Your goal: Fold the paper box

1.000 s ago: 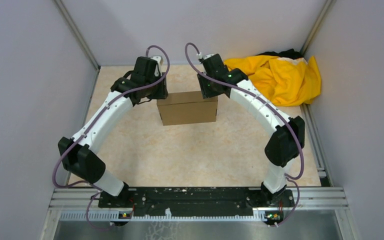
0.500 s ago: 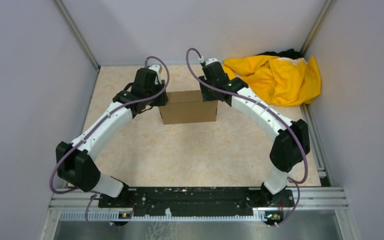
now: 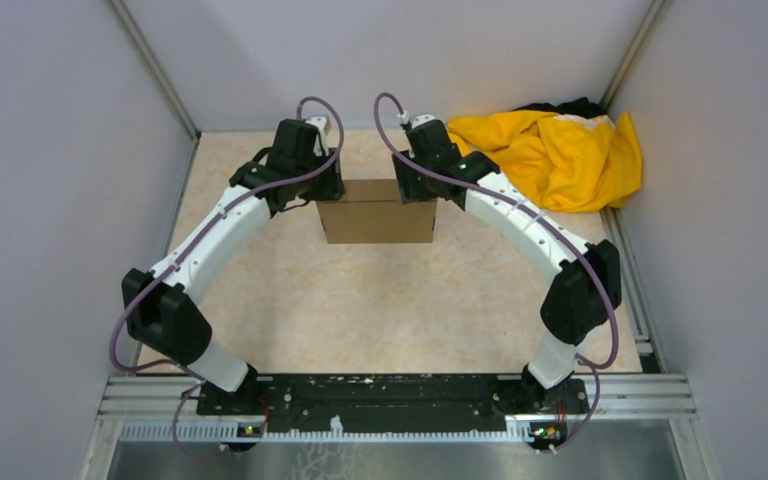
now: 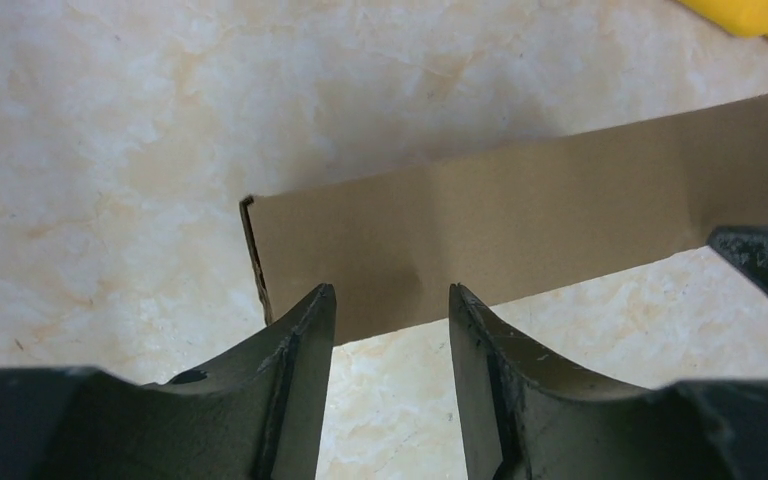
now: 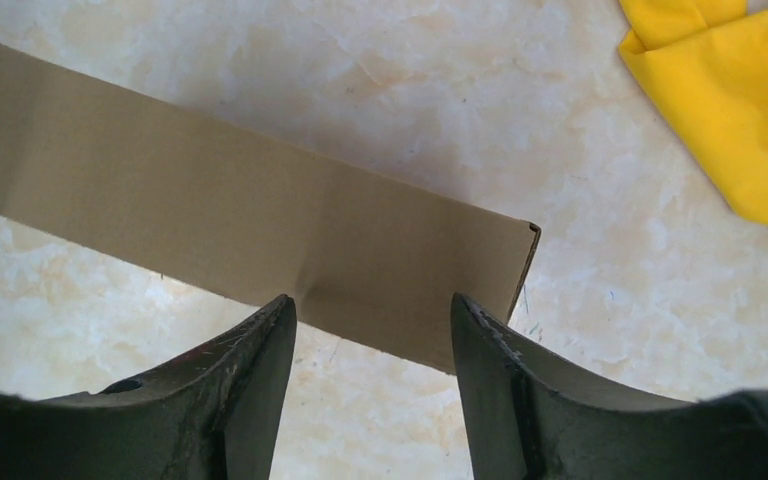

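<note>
One paper box (image 3: 375, 220), one crumpled yellow garment (image 3: 560, 155), and two robot arms, a left arm (image 3: 210, 235) and a right arm (image 3: 525, 225), on one desk (image 3: 400, 300).

Robotics lab test cell: grey panel walls (image 3: 50, 180), aluminium base rail (image 3: 660, 398) (robot arms (image 3: 210, 235) bolted on), marbled tabletop (image 3: 380, 310).

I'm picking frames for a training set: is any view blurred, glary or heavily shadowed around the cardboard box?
Top external: even soft light, no glare, the paper box sharp. Left wrist: box crisp, the left hand dark and slightly soft. Right wrist: the same; a pale shadow on the table beyond the box.
</note>
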Action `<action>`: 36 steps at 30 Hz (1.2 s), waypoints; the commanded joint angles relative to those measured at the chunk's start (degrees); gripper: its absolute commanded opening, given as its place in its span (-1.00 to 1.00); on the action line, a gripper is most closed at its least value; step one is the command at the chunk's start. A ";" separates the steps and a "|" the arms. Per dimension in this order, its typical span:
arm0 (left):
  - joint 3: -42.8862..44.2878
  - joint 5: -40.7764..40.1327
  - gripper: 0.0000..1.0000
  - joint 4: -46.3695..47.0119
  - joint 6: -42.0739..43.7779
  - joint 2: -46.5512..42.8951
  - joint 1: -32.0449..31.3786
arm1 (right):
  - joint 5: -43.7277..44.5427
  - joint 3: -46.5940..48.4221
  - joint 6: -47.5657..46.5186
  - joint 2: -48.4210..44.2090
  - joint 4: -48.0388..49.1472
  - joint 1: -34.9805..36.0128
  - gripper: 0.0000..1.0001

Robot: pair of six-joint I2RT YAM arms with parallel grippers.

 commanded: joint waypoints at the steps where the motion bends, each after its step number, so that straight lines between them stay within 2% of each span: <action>1: 10.04 2.99 0.06 -8.20 2.80 1.35 1.98 | -2.89 7.40 0.13 -0.87 -3.88 -1.22 0.19; 5: 13.69 3.74 0.19 -10.00 3.28 0.01 5.51 | -9.24 8.24 2.62 -3.67 -3.10 -6.80 0.21; 9: 11.10 8.93 0.33 -10.13 3.41 -1.04 11.00 | -15.87 5.02 4.07 -5.41 -2.60 -14.77 0.19; 11: 8.47 10.66 0.60 -9.59 3.33 -1.63 13.09 | -20.99 2.99 4.55 -5.66 -1.95 -19.20 0.16; 12: 7.24 11.17 0.92 -8.92 3.17 -1.97 13.71 | -22.98 1.73 4.91 -5.95 -1.50 -20.78 0.14; 13: 6.31 11.90 0.96 -8.37 2.89 -2.22 14.41 | -24.53 0.42 5.57 -6.22 -0.54 -22.57 0.13; 16: 3.94 14.03 0.97 -6.40 2.01 -2.25 16.16 | -29.15 -3.31 6.83 -7.06 2.29 -26.05 0.12; 20: 1.66 19.51 0.95 -4.13 1.17 -0.89 18.66 | -31.52 -5.73 6.18 -6.10 3.69 -26.89 -0.03; 22: 0.01 23.08 0.73 -1.71 0.18 -0.21 20.37 | -34.45 -7.88 6.83 -6.03 6.56 -26.94 -0.25; 24: -1.04 27.05 0.57 0.23 -0.76 1.12 21.75 | -35.91 -10.10 8.91 -6.04 9.84 -26.91 -0.31; 25: -1.41 28.64 0.56 1.06 -1.29 1.63 22.40 | -36.62 -10.97 9.48 -6.03 11.06 -26.99 -0.30; 26: -1.78 30.07 0.61 1.87 -1.62 2.09 23.04 | -36.91 -11.77 10.34 -6.19 12.37 -27.06 -0.25; 28: -2.08 32.64 0.95 2.72 -2.04 2.56 24.13 | -37.68 -13.60 11.65 -6.68 14.66 -27.23 -0.04; 31: -3.82 36.18 0.97 6.31 -3.06 1.81 25.04 | -40.70 -16.54 14.69 -7.74 19.84 -27.93 0.41; 34: -5.61 39.36 0.97 10.31 -4.73 0.60 25.67 | -44.12 -19.65 19.15 -8.65 27.00 -28.77 0.65; 36: -6.09 41.17 0.97 11.98 -5.70 0.48 25.89 | -47.93 -21.49 22.76 -8.43 31.85 -29.19 0.66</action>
